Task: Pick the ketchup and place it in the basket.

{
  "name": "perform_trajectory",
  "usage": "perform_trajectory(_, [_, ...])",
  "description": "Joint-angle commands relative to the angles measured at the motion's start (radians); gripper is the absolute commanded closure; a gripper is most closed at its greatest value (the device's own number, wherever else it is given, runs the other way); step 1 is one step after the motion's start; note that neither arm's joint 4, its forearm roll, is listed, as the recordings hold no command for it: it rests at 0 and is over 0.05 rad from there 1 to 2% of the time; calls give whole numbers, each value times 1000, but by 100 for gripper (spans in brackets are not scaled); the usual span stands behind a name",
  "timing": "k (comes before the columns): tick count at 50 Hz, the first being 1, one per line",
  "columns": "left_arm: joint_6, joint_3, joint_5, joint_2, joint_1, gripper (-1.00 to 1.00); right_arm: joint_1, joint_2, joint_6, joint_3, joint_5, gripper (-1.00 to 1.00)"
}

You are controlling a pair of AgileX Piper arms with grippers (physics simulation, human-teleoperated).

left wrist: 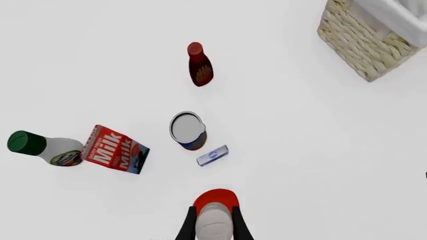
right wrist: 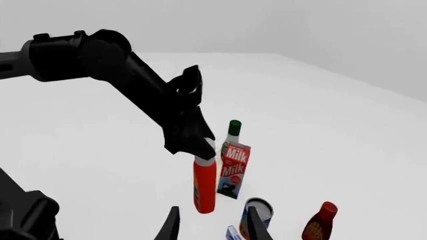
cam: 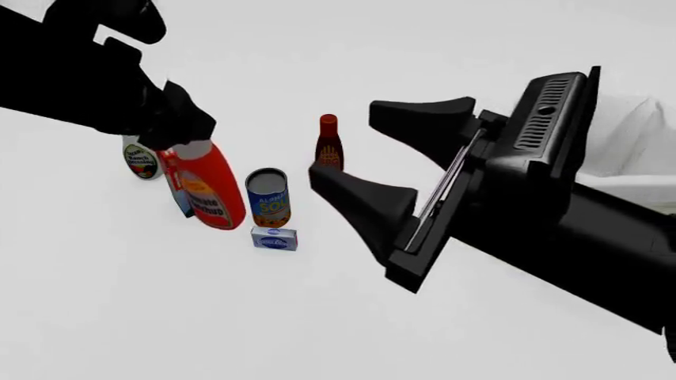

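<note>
Left gripper (right wrist: 200,150) clamped on ketchup (cam: 208,190) cap end, so bottle hangs upright.
Right gripper (cam: 365,154) spread wide, holding nothing; basket (left wrist: 363,40) sits well apart.

White table (cam: 127,317); can (cam: 267,197); carton (left wrist: 115,149).

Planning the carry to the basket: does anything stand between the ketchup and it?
The left gripper is closed on the ketchup at its cap. Toward the basket, the can, small box and dark red bottle stand close on that side, and the open right gripper hangs in between.
</note>
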Motion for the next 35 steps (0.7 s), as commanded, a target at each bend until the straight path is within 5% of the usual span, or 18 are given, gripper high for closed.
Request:
perform_trajectory(1, [0, 21, 10, -32, -28, 100, 4, 17, 20, 3, -23, -100])
perform_trajectory(26, [18, 2, -18, 0, -13, 100, 73, 9, 92, 19, -27, -100])
perform_trajectory(35, [3, 5, -2, -12, -42, 100, 67, 34, 74, 16, -38, -100])
